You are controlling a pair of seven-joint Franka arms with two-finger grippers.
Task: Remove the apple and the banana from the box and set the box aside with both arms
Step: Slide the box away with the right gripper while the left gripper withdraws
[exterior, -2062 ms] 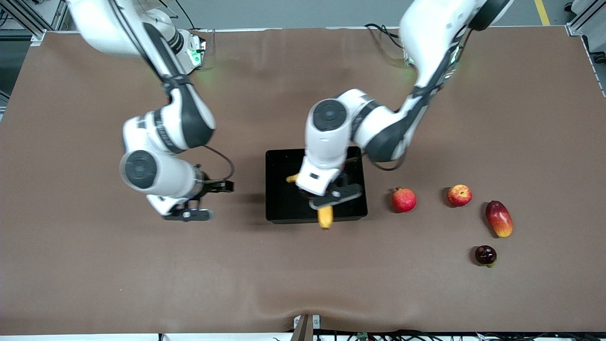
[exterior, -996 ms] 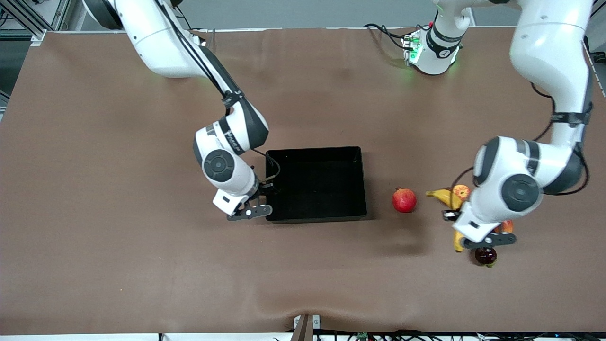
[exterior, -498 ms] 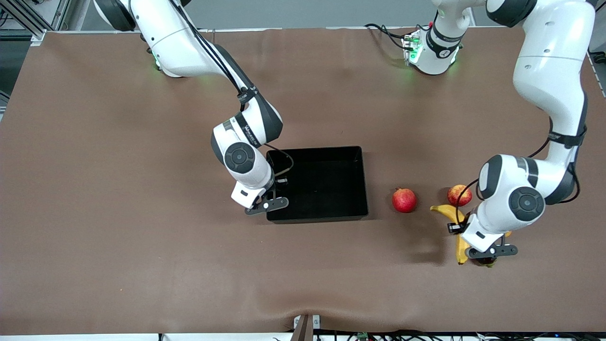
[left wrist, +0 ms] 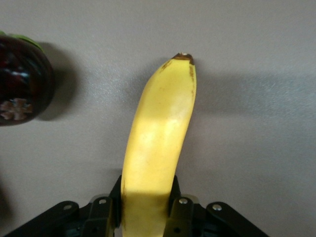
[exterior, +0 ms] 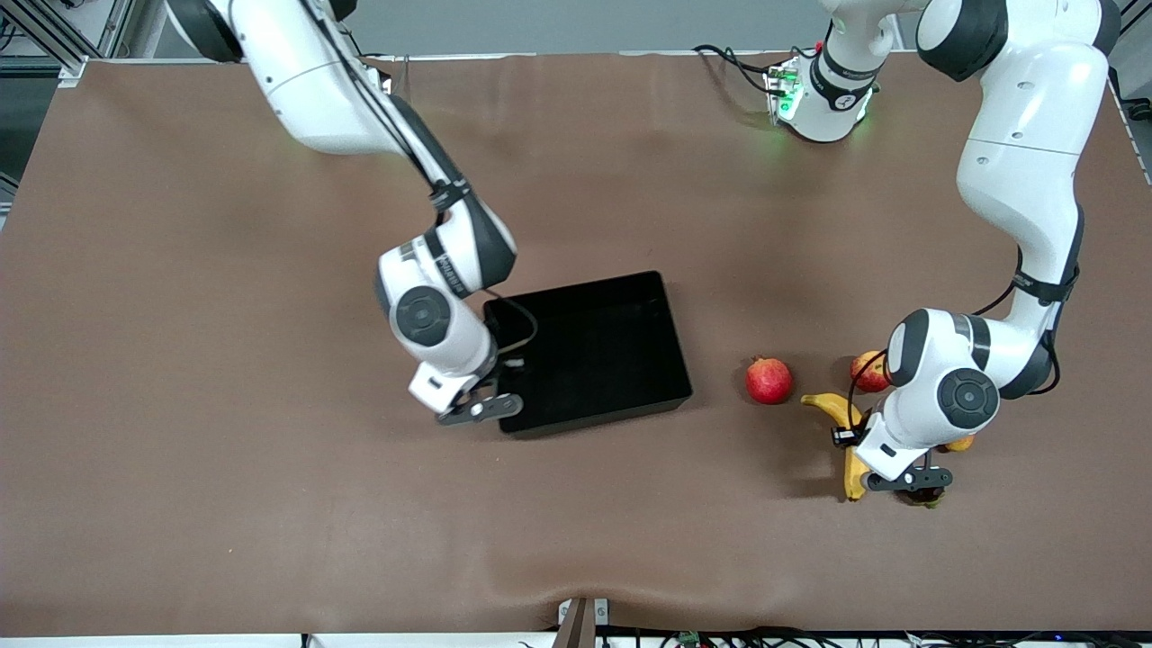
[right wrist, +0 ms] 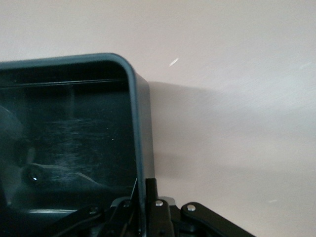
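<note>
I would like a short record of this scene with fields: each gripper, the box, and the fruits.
left gripper: shut on the banana, low over the table, beside the dark fruit
right gripper: shut on the wall of the box at the right arm's end
box: black, nothing in it, turned askew
apple: on the table, partly hidden by the left arm
pomegranate: on the table, between box and apple

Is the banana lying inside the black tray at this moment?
No, the banana is held in the left gripper beside the apple, apart from the empty black tray.
</note>
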